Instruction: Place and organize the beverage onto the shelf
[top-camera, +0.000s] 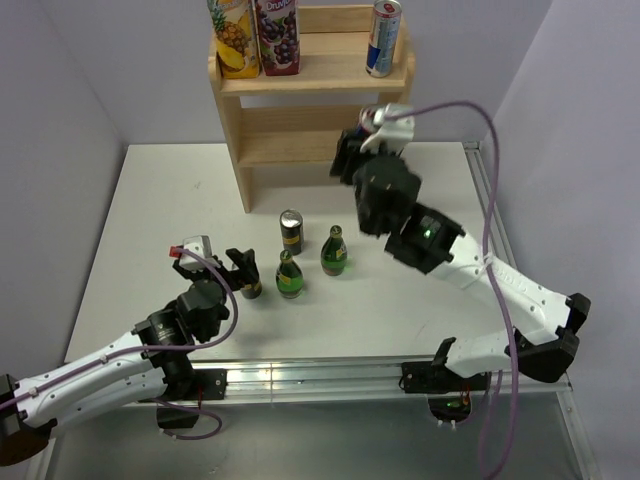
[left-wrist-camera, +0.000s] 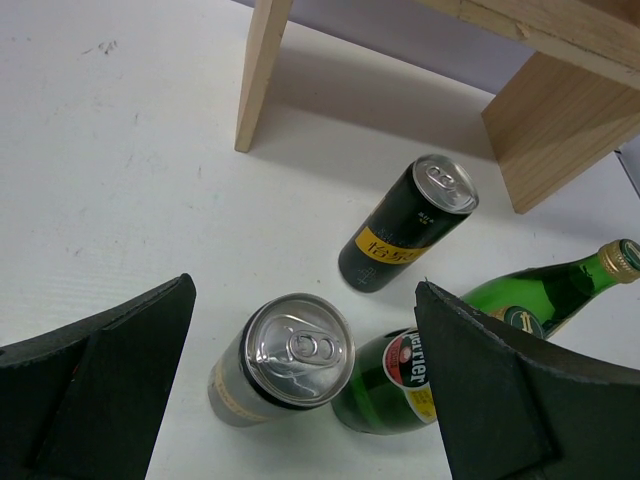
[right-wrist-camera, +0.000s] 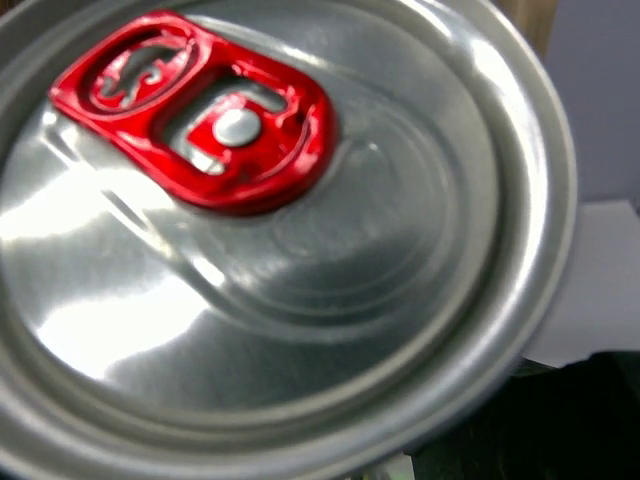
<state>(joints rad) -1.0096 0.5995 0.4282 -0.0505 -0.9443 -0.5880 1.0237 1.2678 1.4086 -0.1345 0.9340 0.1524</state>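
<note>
At the far edge of the surface (top-camera: 160, 220): the shelf (top-camera: 290, 148) stood with a pineapple carton (top-camera: 232, 38), a grape carton (top-camera: 277, 35) and a blue-and-silver can (top-camera: 383, 38) upright in a row on its top tier; the one tier below showed bare wood.
Right claw (top-camera: 368, 135): apparently clenched on a red-tab can (right-wrist-camera: 260, 230), carried upright at the right end of the shelf's lower tier, probably so it could be set down on its base. The wrist view showed mostly the lid, with part of one finger.
Left claw (left-wrist-camera: 300, 380): released, jaws spread wide on either side of a silver-topped can (left-wrist-camera: 285, 365) near the middle of the surface and apart from it, seemingly lined up for a grasp from the side.
Waiting drinks: a Perrier bottle (left-wrist-camera: 395, 380) stood just beside that can. A second green bottle (left-wrist-camera: 545, 295) and a black can with a yellow label (left-wrist-camera: 405, 225) stood nearer the shelf.
Stage: partly stocked, four drinks left on the surface.
</note>
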